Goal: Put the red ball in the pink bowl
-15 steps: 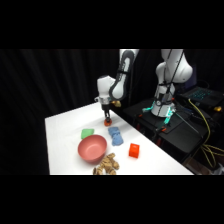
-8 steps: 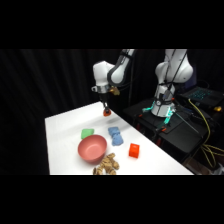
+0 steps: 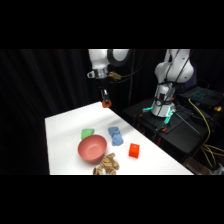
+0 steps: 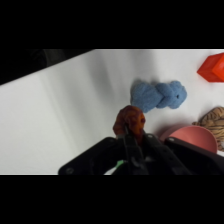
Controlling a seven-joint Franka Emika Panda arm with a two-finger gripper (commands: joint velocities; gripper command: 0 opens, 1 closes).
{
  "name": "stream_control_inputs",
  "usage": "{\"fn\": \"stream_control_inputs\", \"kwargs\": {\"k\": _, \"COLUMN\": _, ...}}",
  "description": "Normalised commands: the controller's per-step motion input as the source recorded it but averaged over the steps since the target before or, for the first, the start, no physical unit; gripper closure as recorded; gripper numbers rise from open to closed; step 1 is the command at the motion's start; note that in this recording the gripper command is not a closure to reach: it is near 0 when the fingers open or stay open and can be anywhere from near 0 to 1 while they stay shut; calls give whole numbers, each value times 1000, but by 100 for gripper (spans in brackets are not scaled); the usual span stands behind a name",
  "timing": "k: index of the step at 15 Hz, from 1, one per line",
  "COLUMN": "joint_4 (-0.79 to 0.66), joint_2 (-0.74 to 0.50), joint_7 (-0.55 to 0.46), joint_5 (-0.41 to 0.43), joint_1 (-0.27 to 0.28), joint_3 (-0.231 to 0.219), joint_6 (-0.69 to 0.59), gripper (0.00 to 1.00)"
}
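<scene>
The red ball [image 3: 106, 104] hangs high above the table's far edge, held in my gripper [image 3: 105, 100], which is shut on it. In the wrist view the red ball [image 4: 130, 120] sits between the fingertips at the picture's lower middle. The pink bowl [image 3: 92, 149] stands on the white table near the front, well below the ball and nearer the camera. From the wrist, much of the pink bowl shows at the lower right, partly hidden by the gripper's black linkage.
A green block [image 3: 87, 133] lies just behind the bowl. A blue soft toy [image 3: 116, 135] lies to its right, also seen as the blue toy [image 4: 159, 95]. A red-orange cube [image 3: 133, 150] sits further right. A brown striped object [image 3: 105, 165] lies at the table's front edge.
The gripper has risen steadily from near the tabletop to high above the table's far edge, carrying the red ball up with it.
</scene>
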Motion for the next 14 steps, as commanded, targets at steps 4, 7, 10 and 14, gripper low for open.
{"fn": "stream_control_inputs", "kwargs": {"k": 4, "joint_4": 253, "joint_2": 179, "joint_7": 171, "joint_5": -101, "joint_1": 177, "joint_3": 121, "joint_6": -67, "gripper": 25}}
{"fn": "stream_control_inputs", "kwargs": {"k": 7, "joint_4": 372, "joint_2": 313, "joint_7": 110, "joint_5": -105, "joint_1": 138, "joint_3": 94, "joint_6": -25, "gripper": 25}}
{"fn": "stream_control_inputs", "kwargs": {"k": 10, "joint_4": 420, "joint_2": 324, "joint_7": 91, "joint_5": -151, "joint_1": 115, "joint_3": 73, "joint_6": 2, "gripper": 25}}
{"fn": "stream_control_inputs", "kwargs": {"k": 14, "joint_4": 422, "joint_2": 335, "joint_7": 29, "joint_5": -160, "joint_1": 75, "joint_3": 39, "joint_6": 193, "gripper": 25}}
